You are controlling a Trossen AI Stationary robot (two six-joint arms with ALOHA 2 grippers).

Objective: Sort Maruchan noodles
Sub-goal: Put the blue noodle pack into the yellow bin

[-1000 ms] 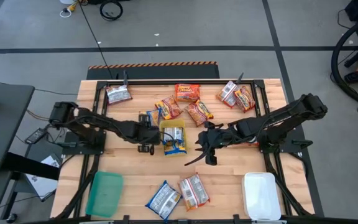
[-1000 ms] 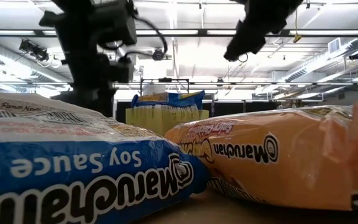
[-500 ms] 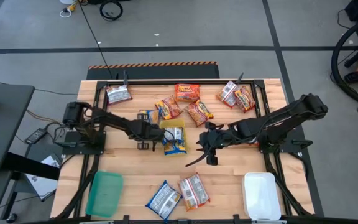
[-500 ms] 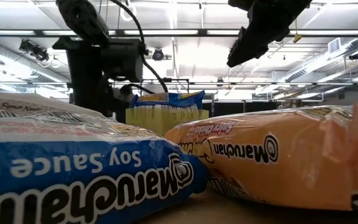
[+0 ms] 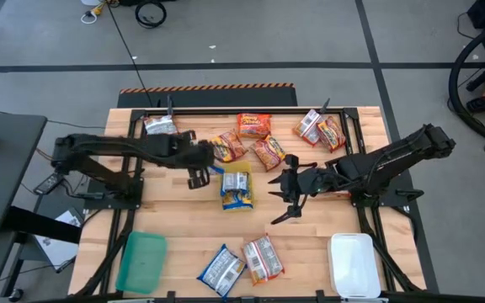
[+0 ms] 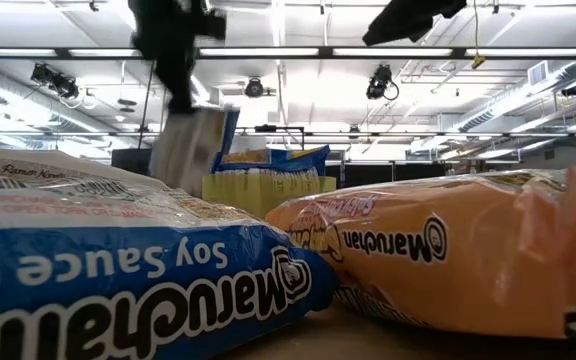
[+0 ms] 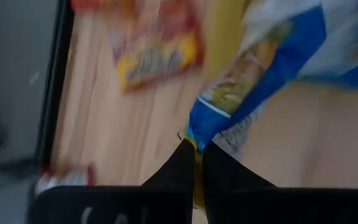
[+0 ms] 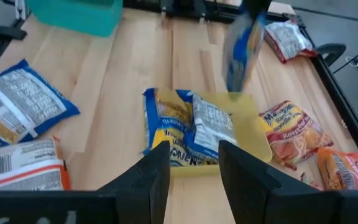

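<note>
Now blue packet (image 7: 253, 93) lifted off table.

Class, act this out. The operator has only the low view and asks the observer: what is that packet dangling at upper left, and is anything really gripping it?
Observer: Yes. The left hand is shut on one corner of a blue-and-yellow packet, held clear of the table.
Operator: Are there others like it?
Observer: Two more blue-and-yellow packets lie on a yellow tray mid-table.
Operator: And the right hand?
Observer: The right hand is open, holds nothing, and hovers on that tray's right side.
</note>
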